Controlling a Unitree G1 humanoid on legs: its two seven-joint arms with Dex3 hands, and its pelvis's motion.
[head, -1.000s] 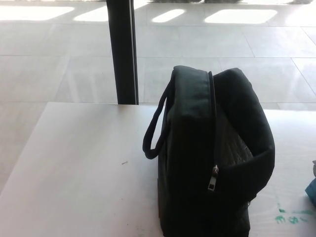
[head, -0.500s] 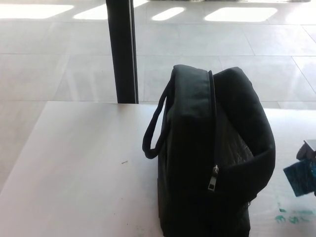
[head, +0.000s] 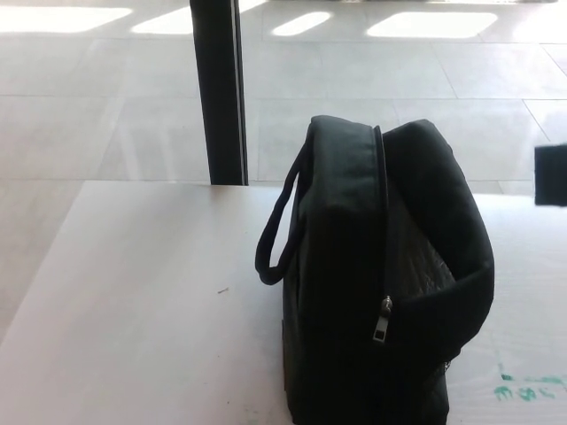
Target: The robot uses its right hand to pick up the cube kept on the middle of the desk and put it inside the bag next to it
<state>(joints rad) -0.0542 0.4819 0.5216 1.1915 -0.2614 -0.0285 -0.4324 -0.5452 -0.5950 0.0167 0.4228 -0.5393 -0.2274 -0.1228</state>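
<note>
The black bag (head: 381, 274) stands upright on the white desk (head: 142, 301), right of centre, with its zipper open along the top and front and its carry handle looping to the left. A dark, straight-edged block (head: 553, 175) shows at the right edge of the head view, held up at about the height of the bag's top and apart from it. It is too dark and too cropped to tell whether it is the cube or part of my right hand. My left hand does not show.
A black pillar (head: 220, 88) rises behind the desk's far edge, in front of a pale tiled floor. Green scribbles (head: 527, 388) mark the desk surface at the lower right. The desk's left edge runs diagonally at the lower left.
The blue cube seen low at the right edge half a second ago is gone from there. A dark block now shows higher up at the same edge. The bag has not moved.
</note>
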